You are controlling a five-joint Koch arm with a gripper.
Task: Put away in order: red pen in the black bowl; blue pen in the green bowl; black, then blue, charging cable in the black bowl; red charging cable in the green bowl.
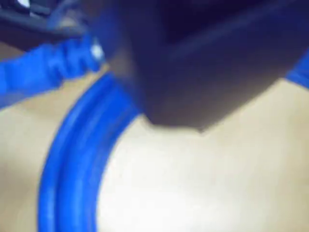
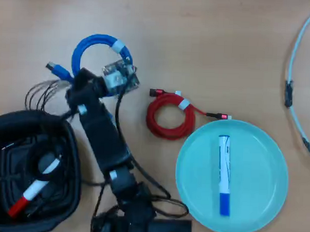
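In the overhead view the blue charging cable lay coiled on the desk at the upper left of the frame, with the fingers down at its lower rim. The blurred wrist view did not show whether they were spread or pinching it. The loose plug end could snag the black bowl rim, or a shallow grip on 1 strand could let the coil slip.
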